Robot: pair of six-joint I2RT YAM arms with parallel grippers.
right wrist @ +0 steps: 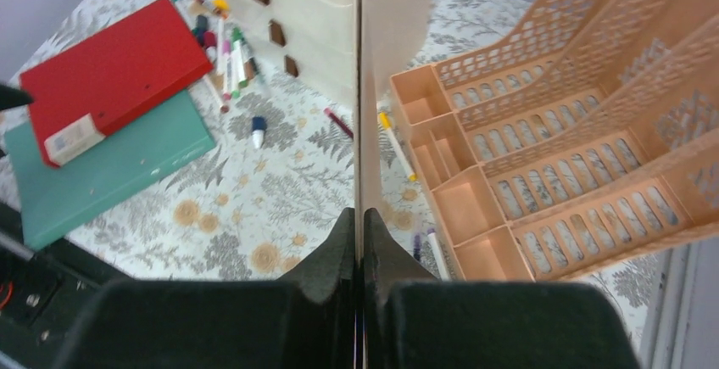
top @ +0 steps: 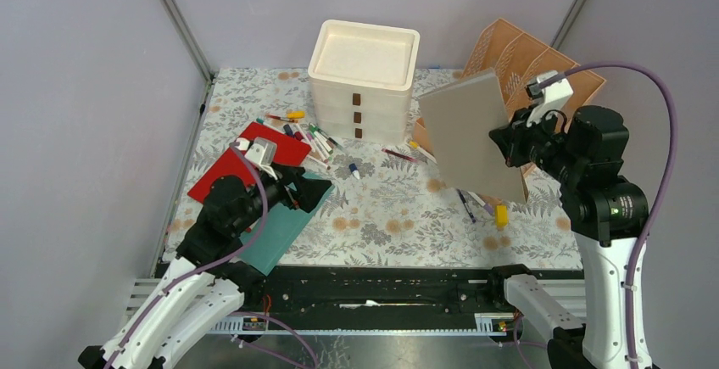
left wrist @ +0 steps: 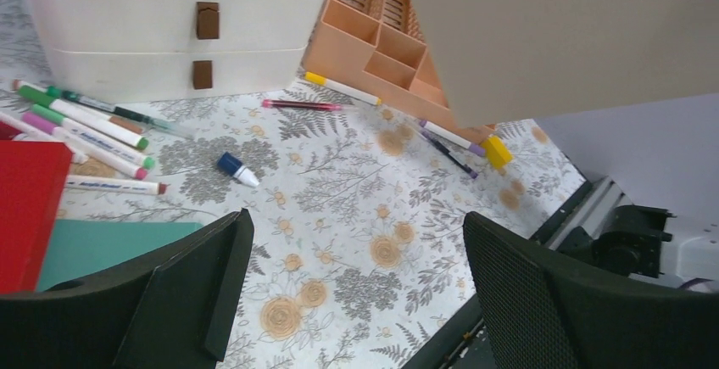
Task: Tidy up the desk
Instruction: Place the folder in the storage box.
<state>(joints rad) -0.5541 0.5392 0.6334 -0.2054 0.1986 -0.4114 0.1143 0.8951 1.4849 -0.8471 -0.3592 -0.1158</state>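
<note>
The desk (top: 398,216) is covered by a pale fern-and-flower cloth. My right gripper (top: 507,144) is shut on a grey-beige folder (top: 466,136) and holds it upright in the air, just left of the orange file organizer (top: 517,55). In the right wrist view the gripper (right wrist: 359,216) pinches the folder (right wrist: 358,89), seen edge-on, with the organizer (right wrist: 551,131) to its right. My left gripper (top: 309,187) is open and empty, high over the cloth beside a teal folder (top: 280,229). In the left wrist view the gripper (left wrist: 352,242) has only cloth between its jaws.
A white drawer unit (top: 360,76) stands at the back centre. A red folder (top: 233,170) lies partly on the teal one. Several markers (top: 314,140) lie in front of the drawers. A yellow highlighter (top: 501,215) and pens lie under the held folder. Metal rails frame the desk.
</note>
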